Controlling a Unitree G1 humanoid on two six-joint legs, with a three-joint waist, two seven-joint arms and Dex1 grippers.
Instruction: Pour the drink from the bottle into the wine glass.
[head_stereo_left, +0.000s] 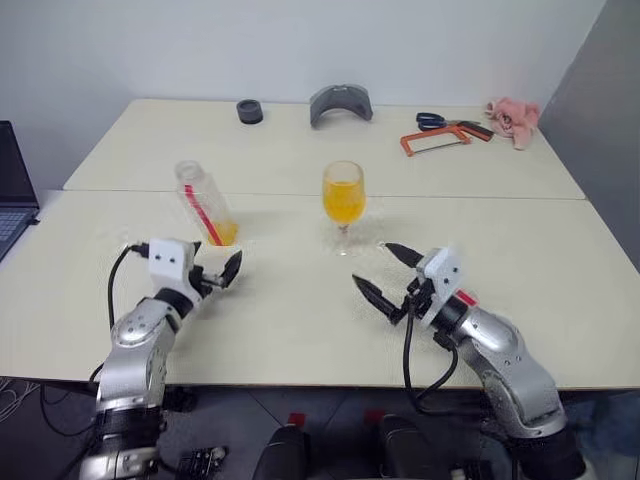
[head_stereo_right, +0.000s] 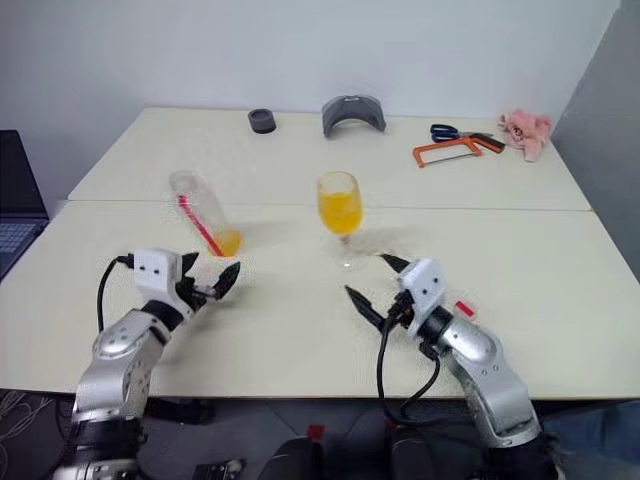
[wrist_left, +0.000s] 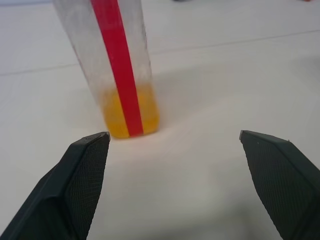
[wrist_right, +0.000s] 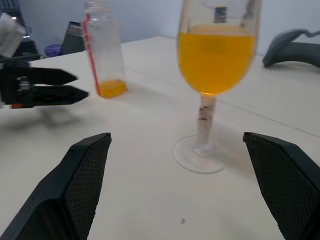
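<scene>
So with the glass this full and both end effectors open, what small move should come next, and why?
Probably just draw both arms a little further back and stop. The wine glass holds most of the drink, the bottle stands upright on the table with only a little left at its base, and the left end effector and right end effector are open and holding nothing.

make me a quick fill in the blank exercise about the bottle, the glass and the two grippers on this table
1. Most of the drink is now in the ____.
2. The bottle stands on the table with only a little drink at its ____.
3. The left gripper and right gripper both have their fingers ____.

Missing words: glass; bottom; open
</scene>
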